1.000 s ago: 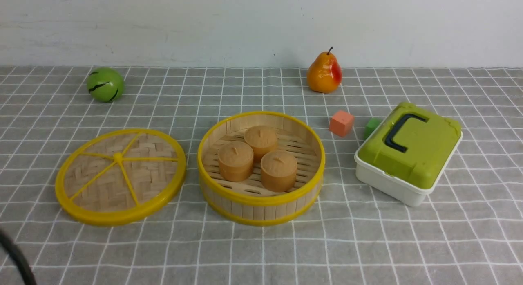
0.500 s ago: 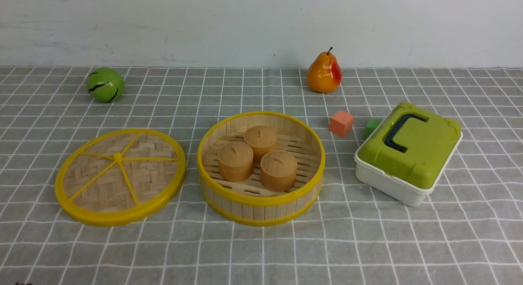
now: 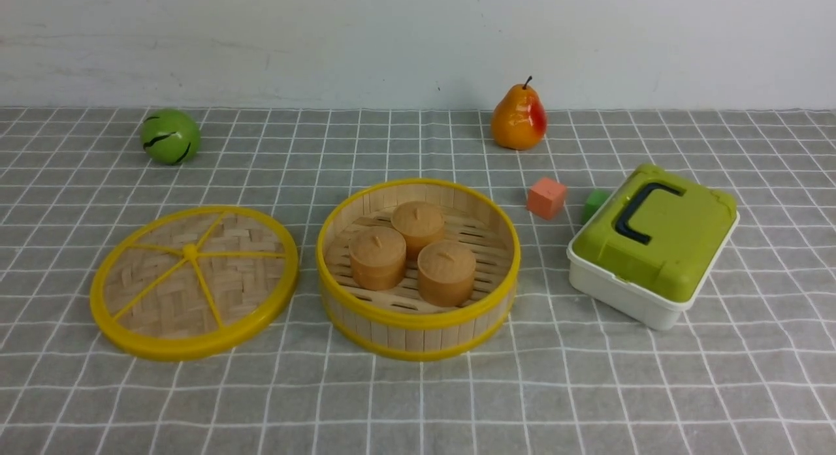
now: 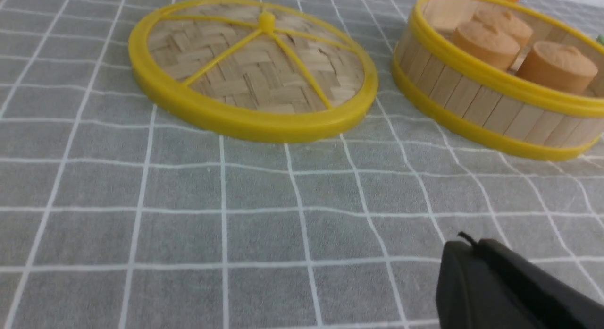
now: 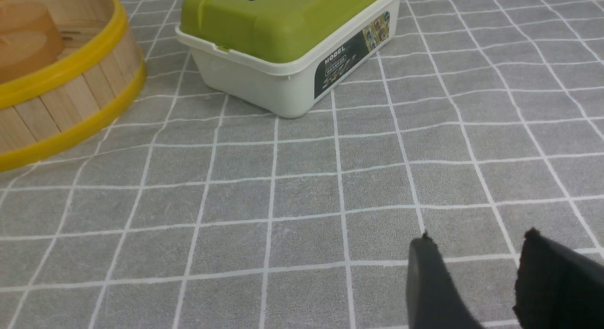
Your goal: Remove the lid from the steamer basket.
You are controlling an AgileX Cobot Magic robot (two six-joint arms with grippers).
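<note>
So the lid (image 3: 228, 292) lies flat left of the steamer basket (image 3: 405, 339), probably set there to expose the buns. Left end effector (image 4: 472, 246) is closed, nothing in it; right one (image 5: 476, 244) has a gap, holding nothing, right of the basket.

Lid (image 3: 241, 282): flat and round, woven pale bamboo, yellow rim, spokes and centre knob; lying level, knob up, off the basket and just beside it, on the left. Steamer basket (image 3: 418, 337): round, pale slatted wall, yellow rims top and bottom; uncovered, upright, slatted floor showing.
</note>
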